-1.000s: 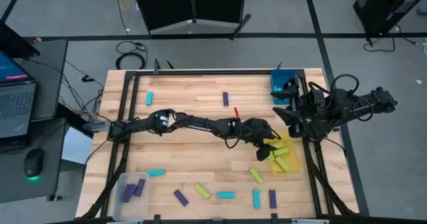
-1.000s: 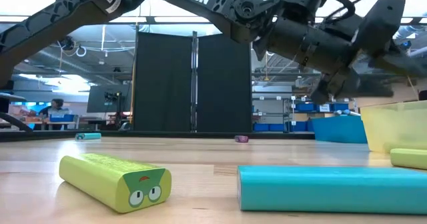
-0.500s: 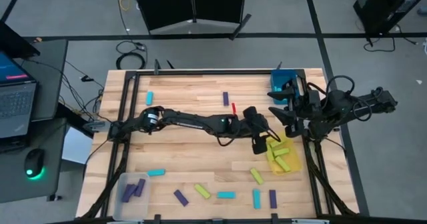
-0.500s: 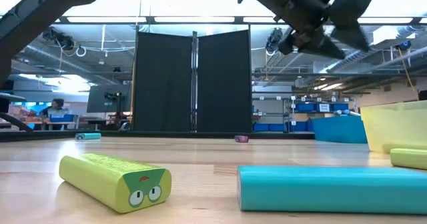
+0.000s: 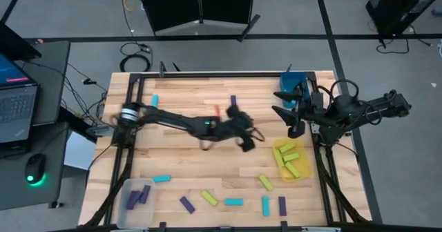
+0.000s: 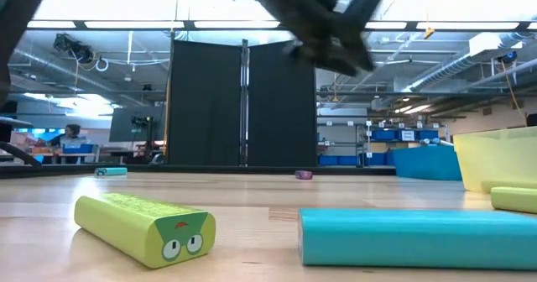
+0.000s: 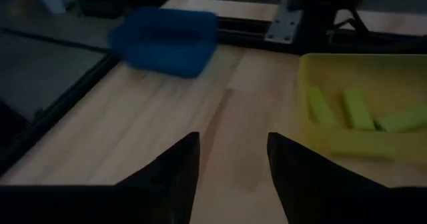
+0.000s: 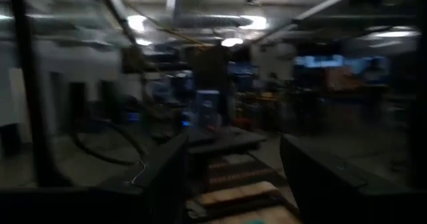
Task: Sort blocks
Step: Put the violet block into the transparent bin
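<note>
Your left pincer (image 5: 250,141) hangs over mid-table with its jaws parted and nothing between them. Choose one block, come straight down and line the jaws across its narrow sides. The nearest loose green block (image 5: 265,182) lies toward the front edge; sorted ones sit in the yellow tray (image 5: 304,168).

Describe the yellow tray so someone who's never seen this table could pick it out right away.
Start at the wooden table and go to its right edge, just below the blue tray in the far right corner. The yellow tray sits there, the only tray holding yellow-green blocks; the clear tray at the near left holds purple ones.
</note>
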